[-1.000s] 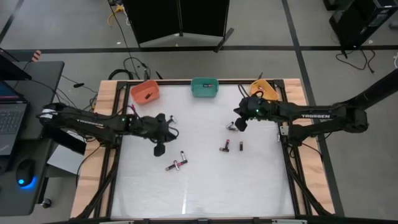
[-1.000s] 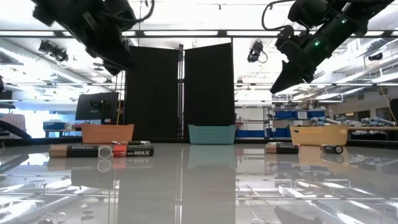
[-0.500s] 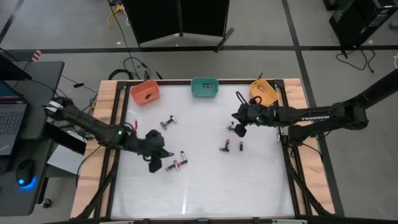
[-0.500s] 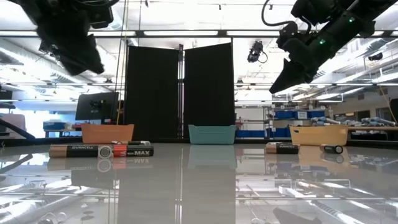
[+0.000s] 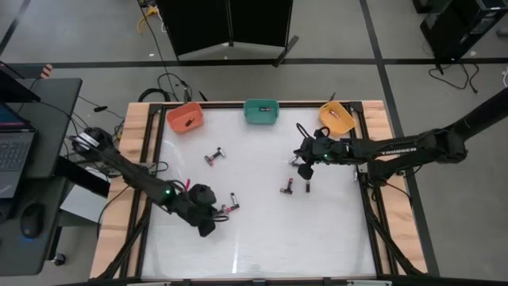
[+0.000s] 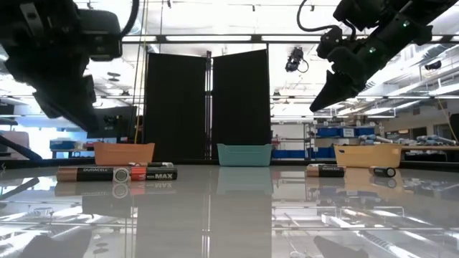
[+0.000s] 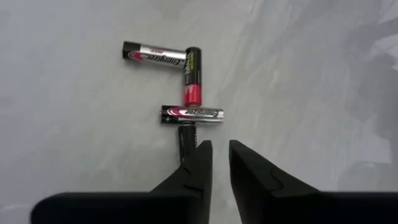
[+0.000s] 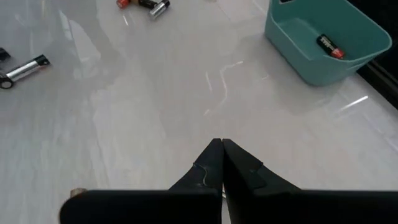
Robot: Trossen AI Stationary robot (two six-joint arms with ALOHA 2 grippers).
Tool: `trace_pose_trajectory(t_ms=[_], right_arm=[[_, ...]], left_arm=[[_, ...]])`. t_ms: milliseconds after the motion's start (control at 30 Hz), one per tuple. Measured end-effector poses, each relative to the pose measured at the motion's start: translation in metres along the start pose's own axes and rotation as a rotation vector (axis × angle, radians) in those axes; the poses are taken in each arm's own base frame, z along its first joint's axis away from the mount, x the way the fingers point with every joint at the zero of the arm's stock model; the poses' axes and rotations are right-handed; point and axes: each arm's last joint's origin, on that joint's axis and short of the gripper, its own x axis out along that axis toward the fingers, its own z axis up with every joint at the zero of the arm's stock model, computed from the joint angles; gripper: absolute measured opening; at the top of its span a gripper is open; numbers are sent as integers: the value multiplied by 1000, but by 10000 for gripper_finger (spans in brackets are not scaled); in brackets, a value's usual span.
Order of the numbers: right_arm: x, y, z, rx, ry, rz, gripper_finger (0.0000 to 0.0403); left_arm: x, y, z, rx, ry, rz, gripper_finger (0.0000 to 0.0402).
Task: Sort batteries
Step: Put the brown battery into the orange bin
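I've got the left hand low over the front-left part of the surface, fingers a narrow gap apart, released, nothing between them. Thru the left wrist cam I see four batteries just ahead of it: a silver/black one lying crosswise, a black-and-red one at right angles to it w/ its end near that one's tip, another silver one crosswise below, and a dark one running back toward the left fingertip, partly hidden by it. From the high cam that cluster sits just beside the left hand. Right hand is up off the surface near the back-right, fingers clenched tip to tip, holding nothing I can see. More batteries lie mid-surface: a pair toward the back-left, three in front of the right hand. Along the back edge: orange bin, teal bin w/ one battery inside, yellow bin. Low cam shows the dark Duracell cell end-on to a red-labelled one, flat on the surface.
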Motion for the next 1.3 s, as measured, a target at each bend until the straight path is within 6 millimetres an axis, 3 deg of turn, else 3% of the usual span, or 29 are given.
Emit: trace_pose_trajectory(t_ms=[300, 467, 1100, 1300], right_arm=[[0, 1, 0, -10, -2, 4, 12], [0, 1, 0, -12, -5, 5, 12], [0, 1, 1, -10, -7, 5, 12], [0, 1, 0, -16, -7, 6, 12]], left_arm=[[11, -2, -6, 8, 18, 11, 131], [18, -2, -11, 25, 40, 35, 146], [41, -1, -22, 37, 96, 135, 146], [41, 1, -23, 22, 112, 151, 99]])
